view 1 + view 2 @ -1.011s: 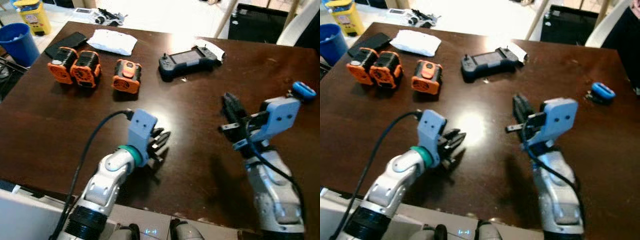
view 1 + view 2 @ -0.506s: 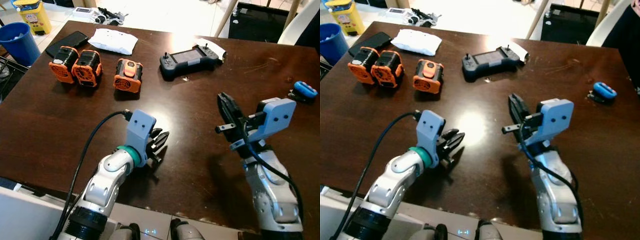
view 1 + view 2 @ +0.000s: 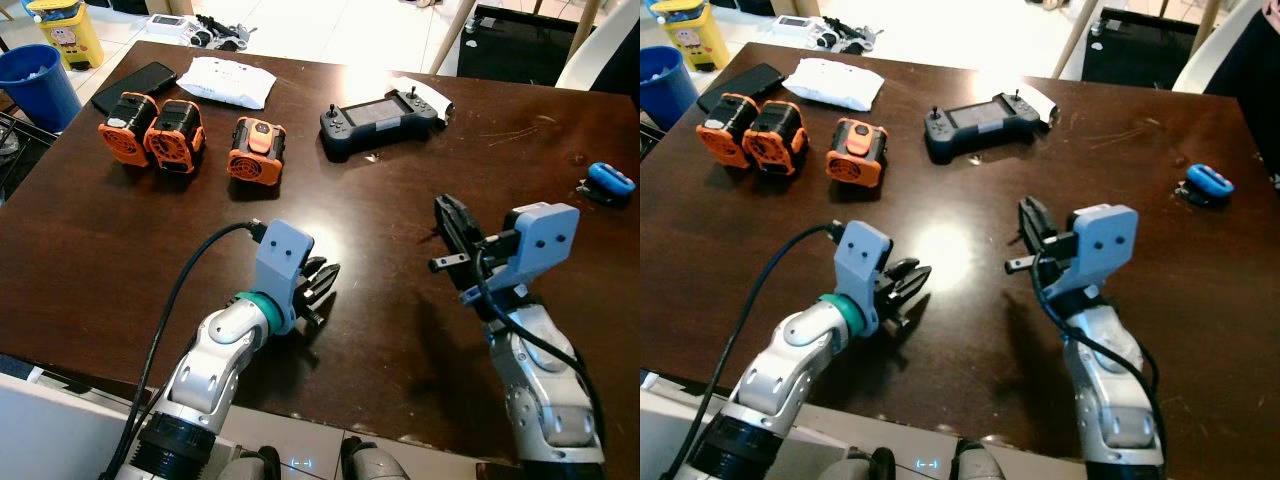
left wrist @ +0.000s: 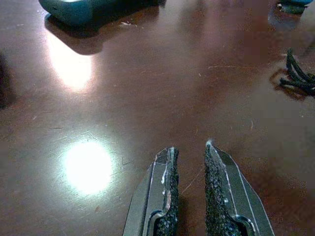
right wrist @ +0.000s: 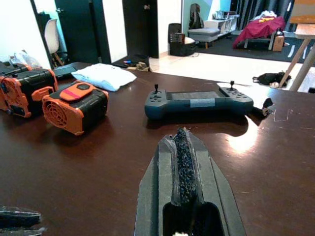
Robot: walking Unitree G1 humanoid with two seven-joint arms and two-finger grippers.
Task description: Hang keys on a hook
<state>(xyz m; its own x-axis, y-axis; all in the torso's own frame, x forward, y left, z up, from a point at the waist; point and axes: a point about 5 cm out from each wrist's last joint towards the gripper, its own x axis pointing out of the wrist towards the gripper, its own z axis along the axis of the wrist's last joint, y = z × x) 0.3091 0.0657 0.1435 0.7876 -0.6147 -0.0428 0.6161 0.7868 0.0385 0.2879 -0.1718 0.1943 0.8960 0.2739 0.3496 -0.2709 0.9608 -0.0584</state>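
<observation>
- Left eye view: the small blue object (image 3: 609, 179), with a dark piece beside it, is the likeliest key bunch. It lies at the worktop's (image 3: 100, 250) far right edge, ahead and to the right of the right tool (image 3: 447, 215). Your right arm is much nearer; the left tool (image 3: 322, 285) sits low, well apart.
- Right eye view: the blue object's long axis runs roughly across the worktop; the detail is too small to confirm keys.
- Left wrist view: the left tool's fingers stand slightly apart, holding nothing, just above the wood.
- Right wrist view: the right tool's fingers are pressed together, empty, aimed at the handheld controller (image 5: 199, 102), so you must swing right.
</observation>
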